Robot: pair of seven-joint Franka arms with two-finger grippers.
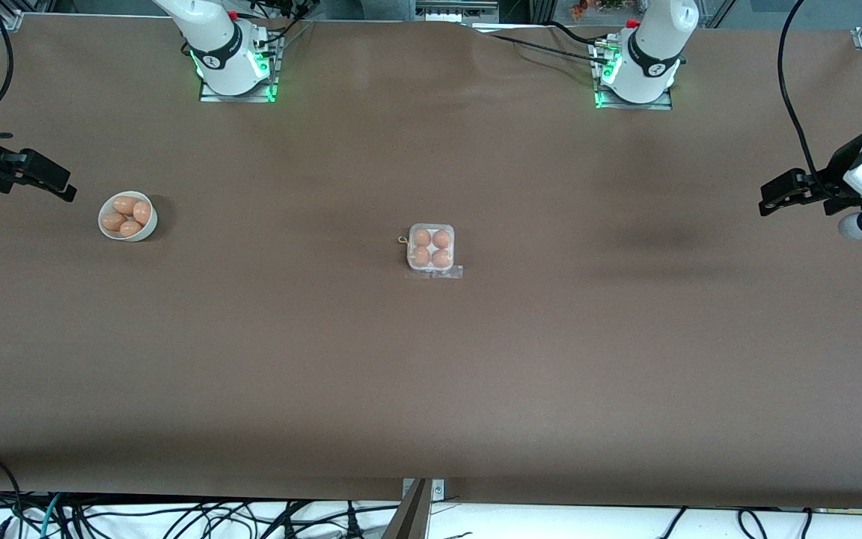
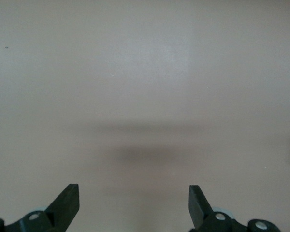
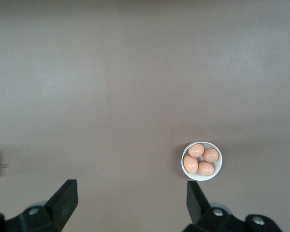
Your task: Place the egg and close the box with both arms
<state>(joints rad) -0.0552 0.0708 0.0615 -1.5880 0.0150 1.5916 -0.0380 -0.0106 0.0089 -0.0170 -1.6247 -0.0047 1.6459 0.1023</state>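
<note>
**Four eggs in the box, four in the bowl, both tools empty**

Four brown eggs fill the box at the middle of the worktop, well apart from every edge; whether its clear lid is down I cannot tell. Four more sit in a white bowl toward the right arm's end. The right tool hangs open and empty just beside that bowl, near that end's edge; the left tool waits open over bare worktop at the left arm's end.

An egg is likely light, smooth and brittle, and rolls easily: pinch it gently across its narrow middle. The box looks thin and springy, so it may slide when pressed; steady its tray with one tool and push the lid's free edge with the other.
</note>
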